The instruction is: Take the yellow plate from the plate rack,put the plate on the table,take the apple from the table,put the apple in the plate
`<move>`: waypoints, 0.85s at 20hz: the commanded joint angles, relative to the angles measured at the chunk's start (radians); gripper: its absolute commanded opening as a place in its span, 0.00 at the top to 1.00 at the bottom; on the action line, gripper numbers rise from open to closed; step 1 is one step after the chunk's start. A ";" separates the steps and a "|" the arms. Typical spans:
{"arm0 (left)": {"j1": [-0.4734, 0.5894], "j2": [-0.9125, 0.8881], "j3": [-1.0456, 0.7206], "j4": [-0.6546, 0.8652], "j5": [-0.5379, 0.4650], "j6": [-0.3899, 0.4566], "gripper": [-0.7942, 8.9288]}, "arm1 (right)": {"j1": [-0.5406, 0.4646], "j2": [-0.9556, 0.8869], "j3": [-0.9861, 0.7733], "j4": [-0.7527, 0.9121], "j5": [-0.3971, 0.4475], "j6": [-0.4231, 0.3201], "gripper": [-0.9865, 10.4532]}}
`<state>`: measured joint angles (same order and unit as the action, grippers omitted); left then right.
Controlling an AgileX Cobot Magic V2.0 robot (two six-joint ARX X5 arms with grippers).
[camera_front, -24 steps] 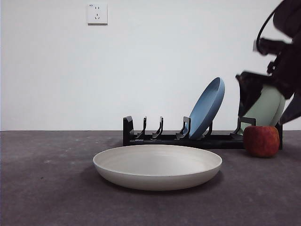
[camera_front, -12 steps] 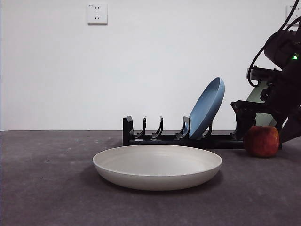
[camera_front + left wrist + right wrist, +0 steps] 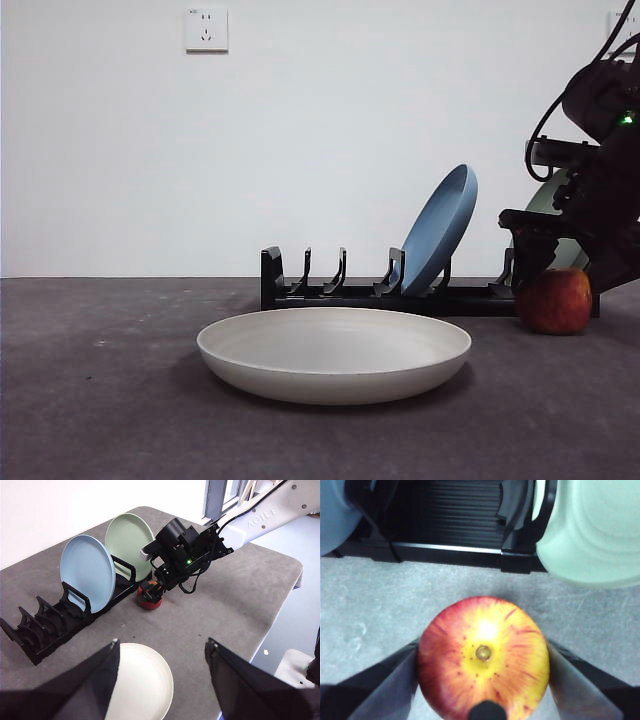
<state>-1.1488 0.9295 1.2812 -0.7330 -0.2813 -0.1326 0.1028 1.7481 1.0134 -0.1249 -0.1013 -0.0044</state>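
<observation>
The yellow plate (image 3: 334, 352) already lies flat on the table (image 3: 100, 400), low in the centre of the front view, so the step in hand looks like picking up the apple (image 3: 555, 300). The apple sits on the table at the right edge of that view, just in front of the rack's (image 3: 350, 295) right end.

The right gripper (image 3: 484, 680) is down around the apple. In its wrist view the apple fills the lower centre, stem up, with one jaw at each flank. The jaws are wide enough to straddle it and are at the skin; they already press on it. The left gripper (image 3: 162, 680) waits high above the table with its jaws part open, holding nothing.

To do this well, I would keep an even grip on the widest part of the apple, keeping the stem centred between the jaws so it does not roll out. Then lift straight up before swinging toward the plate, since the rack and the green plate (image 3: 590, 530) stand close behind. Lower it into the plate's middle and release gently.

Counted: one apple, one rack, three plates (the yellow plate on the table, a blue plate (image 3: 437, 230) and the green plate in the rack), and two grippers.
</observation>
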 commanded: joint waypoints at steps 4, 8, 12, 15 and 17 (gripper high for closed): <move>-0.003 -0.001 -0.004 -0.008 -0.005 -0.006 0.62 | 0.004 -0.145 -0.004 -0.114 -0.070 0.005 0.92; -0.003 -0.001 -0.004 -0.009 -0.005 -0.006 0.62 | 0.083 -0.316 -0.004 -0.272 -0.162 0.006 0.92; -0.003 -0.001 -0.004 -0.009 -0.005 -0.006 0.62 | 0.285 -0.351 -0.005 -0.287 -0.151 0.010 0.92; -0.003 -0.001 -0.004 -0.009 -0.005 -0.006 0.62 | 0.407 -0.274 -0.005 -0.214 -0.111 0.029 0.92; -0.003 -0.001 -0.004 -0.010 -0.005 -0.006 0.62 | 0.463 -0.214 -0.005 -0.182 -0.081 0.031 0.92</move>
<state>-1.1488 0.9295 1.2812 -0.7444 -0.2817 -0.1326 0.5610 1.5230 1.0126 -0.3153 -0.1871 0.0135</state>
